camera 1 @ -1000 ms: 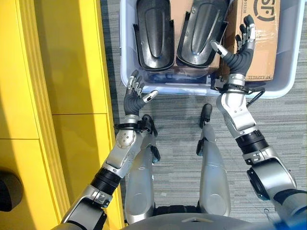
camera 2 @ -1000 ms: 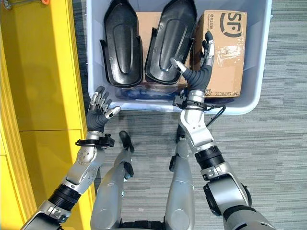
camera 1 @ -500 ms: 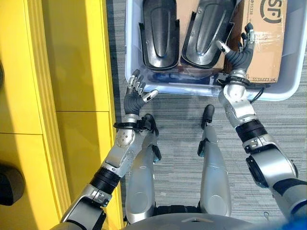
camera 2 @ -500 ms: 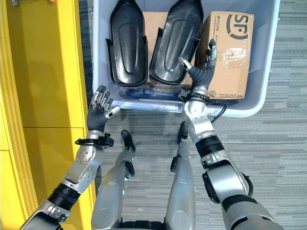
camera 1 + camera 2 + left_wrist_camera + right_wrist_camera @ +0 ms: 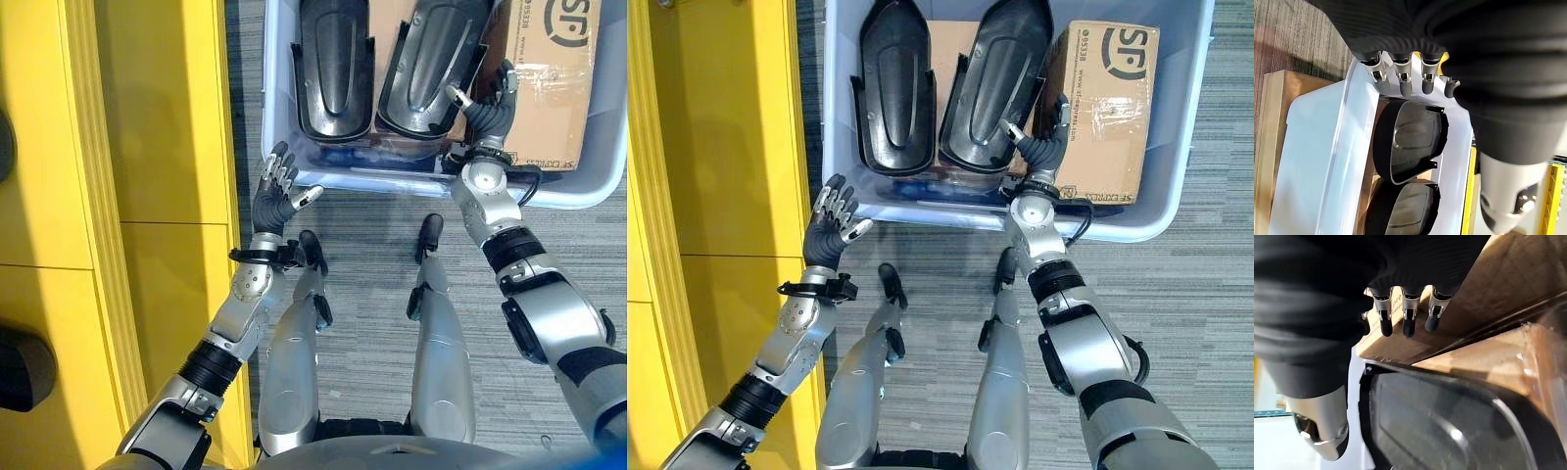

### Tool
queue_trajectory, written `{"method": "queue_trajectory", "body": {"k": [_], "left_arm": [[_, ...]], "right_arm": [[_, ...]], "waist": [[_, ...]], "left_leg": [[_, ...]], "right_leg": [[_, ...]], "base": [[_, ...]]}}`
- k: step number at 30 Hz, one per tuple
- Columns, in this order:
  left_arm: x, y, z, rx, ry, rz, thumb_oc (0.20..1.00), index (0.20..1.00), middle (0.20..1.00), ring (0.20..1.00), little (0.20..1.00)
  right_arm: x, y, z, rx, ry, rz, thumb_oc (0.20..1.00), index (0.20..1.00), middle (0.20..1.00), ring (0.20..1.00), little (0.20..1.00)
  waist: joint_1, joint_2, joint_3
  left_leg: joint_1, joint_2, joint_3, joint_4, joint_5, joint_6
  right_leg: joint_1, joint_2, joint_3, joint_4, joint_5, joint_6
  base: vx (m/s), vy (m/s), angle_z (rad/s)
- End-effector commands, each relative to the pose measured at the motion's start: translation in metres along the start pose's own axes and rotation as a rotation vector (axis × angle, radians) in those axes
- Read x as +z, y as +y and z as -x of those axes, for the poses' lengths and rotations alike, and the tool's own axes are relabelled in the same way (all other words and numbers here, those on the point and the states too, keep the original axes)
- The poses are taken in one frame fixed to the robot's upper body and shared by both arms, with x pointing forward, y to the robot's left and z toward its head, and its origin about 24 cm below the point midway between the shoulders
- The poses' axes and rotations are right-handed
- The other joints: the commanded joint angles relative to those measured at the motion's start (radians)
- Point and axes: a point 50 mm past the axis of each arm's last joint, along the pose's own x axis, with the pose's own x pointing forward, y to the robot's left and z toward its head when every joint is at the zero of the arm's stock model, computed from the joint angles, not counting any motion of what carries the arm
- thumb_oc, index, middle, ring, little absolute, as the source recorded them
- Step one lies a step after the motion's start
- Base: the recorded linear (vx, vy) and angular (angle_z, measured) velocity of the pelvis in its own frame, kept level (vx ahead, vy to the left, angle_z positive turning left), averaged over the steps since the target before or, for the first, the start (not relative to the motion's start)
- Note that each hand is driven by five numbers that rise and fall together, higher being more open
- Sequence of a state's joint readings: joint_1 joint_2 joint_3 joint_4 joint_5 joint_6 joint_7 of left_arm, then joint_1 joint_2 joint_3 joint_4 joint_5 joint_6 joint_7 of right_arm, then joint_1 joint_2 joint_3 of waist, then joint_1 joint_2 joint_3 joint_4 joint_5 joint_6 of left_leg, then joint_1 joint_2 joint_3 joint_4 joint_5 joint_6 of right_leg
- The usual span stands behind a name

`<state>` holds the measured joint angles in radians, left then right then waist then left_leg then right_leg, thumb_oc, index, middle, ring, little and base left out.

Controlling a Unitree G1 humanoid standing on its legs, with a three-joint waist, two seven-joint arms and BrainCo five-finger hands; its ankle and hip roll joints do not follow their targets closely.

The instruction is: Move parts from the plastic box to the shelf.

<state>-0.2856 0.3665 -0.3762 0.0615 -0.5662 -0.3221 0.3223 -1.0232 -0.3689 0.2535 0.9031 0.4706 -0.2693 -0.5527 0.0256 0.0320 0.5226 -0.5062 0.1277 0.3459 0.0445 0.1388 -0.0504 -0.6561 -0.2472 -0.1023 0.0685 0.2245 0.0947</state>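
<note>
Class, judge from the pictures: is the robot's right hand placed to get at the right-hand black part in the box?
Probably yes. The right hand is open inside the box, beside the part, with nothing between them; the carton stands on its other side.

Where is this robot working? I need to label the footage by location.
Probably a warehouse or workshop: a plastic box on carpet holds black moulded parts and a cardboard carton, beside a yellow shelf.
</note>
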Motion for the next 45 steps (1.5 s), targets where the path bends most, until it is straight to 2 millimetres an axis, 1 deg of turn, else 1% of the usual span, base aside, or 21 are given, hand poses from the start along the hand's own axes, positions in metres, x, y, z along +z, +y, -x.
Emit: {"method": "queue_trajectory", "body": {"k": [1,14,15,18,23,29,33,40,45], "left_arm": [[0.02,-0.005,0.006,-0.067,-0.104,0.024,1.0,1.0,1.0,1.0,1.0],[0.02,-0.005,0.006,-0.067,-0.102,0.026,1.0,1.0,1.0,1.0,1.0],[0.019,-0.004,0.009,-0.082,-0.093,0.031,1.0,1.0,1.0,1.0,1.0],[0.02,-0.005,0.009,-0.084,-0.095,0.034,1.0,1.0,1.0,1.0,1.0],[0.019,-0.005,0.009,-0.088,-0.093,0.038,1.0,1.0,1.0,1.0,1.0],[0.021,-0.006,0.008,-0.092,-0.098,0.042,1.0,1.0,1.0,1.0,1.0],[0.021,-0.006,0.008,-0.094,-0.097,0.042,1.0,1.0,1.0,1.0,1.0],[0.02,-0.006,0.009,-0.104,-0.091,0.046,1.0,1.0,1.0,1.0,1.0],[0.02,-0.007,0.009,-0.113,-0.089,0.046,1.0,1.0,1.0,1.0,1.0]], "right_arm": [[0.039,-0.001,-0.015,-0.002,-0.124,-0.054,1.0,1.0,1.0,1.0,1.0],[0.038,-0.002,-0.016,-0.011,-0.113,-0.05,1.0,1.0,1.0,1.0,1.0],[0.044,-0.036,-0.038,-0.119,-0.062,0.036,1.0,1.0,1.0,1.0,1.0],[0.048,-0.04,-0.043,-0.129,-0.062,0.056,1.0,1.0,1.0,1.0,1.0],[0.054,-0.045,-0.048,-0.129,-0.062,0.106,1.0,1.0,1.0,1.0,1.0],[0.067,-0.038,-0.049,-0.099,-0.12,0.124,1.0,1.0,1.0,1.0,1.0],[0.07,-0.04,-0.051,-0.104,-0.126,0.135,1.0,1.0,1.0,1.0,1.0],[0.07,-0.045,-0.054,-0.114,-0.102,0.18,1.0,1.0,1.0,1.0,1.0],[0.066,-0.048,-0.055,-0.112,-0.072,0.225,1.0,1.0,1.0,1.0,1.0]], "waist": [[0.022,0.039,-0.003],[0.022,0.038,-0.003],[0.03,0.043,-0.003],[0.03,0.045,-0.003],[0.034,0.046,-0.003],[0.032,0.04,-0.003],[0.032,0.039,-0.003],[0.035,0.041,-0.003],[0.039,0.044,-0.003]], "left_leg": [[-0.019,0.013,-0.182,0.072,-0.084,-0.021],[-0.018,0.013,-0.182,0.072,-0.084,-0.022],[-0.011,0.013,-0.184,0.065,-0.081,-0.024],[-0.012,0.014,-0.183,0.065,-0.08,-0.025],[-0.009,0.014,-0.185,0.061,-0.077,-0.025],[-0.008,0.016,-0.187,0.059,-0.075,-0.025],[-0.006,0.015,-0.188,0.059,-0.077,-0.026],[-0.009,0.012,-0.189,0.061,-0.076,-0.024],[-0.012,0.012,-0.192,0.063,-0.076,-0.024]], "right_leg": [[-0.016,-0.011,-0.001,0.191,-0.123,0.059],[-0.016,-0.012,-0.002,0.191,-0.123,0.06],[-0.018,-0.009,-0.002,0.197,-0.124,0.06],[-0.02,-0.008,-0.003,0.198,-0.125,0.06],[-0.019,-0.007,-0.006,0.2,-0.128,0.059],[-0.02,-0.005,-0.008,0.207,-0.131,0.058],[-0.02,-0.006,-0.007,0.207,-0.13,0.058],[-0.02,-0.006,-0.009,0.207,-0.131,0.056],[-0.025,-0.005,-0.01,0.211,-0.131,0.057]], "base": [[0.0,0.0,0.0],[0.0,0.0,0.0],[0.0,0.0,0.0],[0.0,0.0,0.0],[0.0,0.0,0.0],[0.0,0.0,0.0],[0.0,0.0,0.0],[0.0,0.0,0.0],[0.0,0.0,0.0]]}}
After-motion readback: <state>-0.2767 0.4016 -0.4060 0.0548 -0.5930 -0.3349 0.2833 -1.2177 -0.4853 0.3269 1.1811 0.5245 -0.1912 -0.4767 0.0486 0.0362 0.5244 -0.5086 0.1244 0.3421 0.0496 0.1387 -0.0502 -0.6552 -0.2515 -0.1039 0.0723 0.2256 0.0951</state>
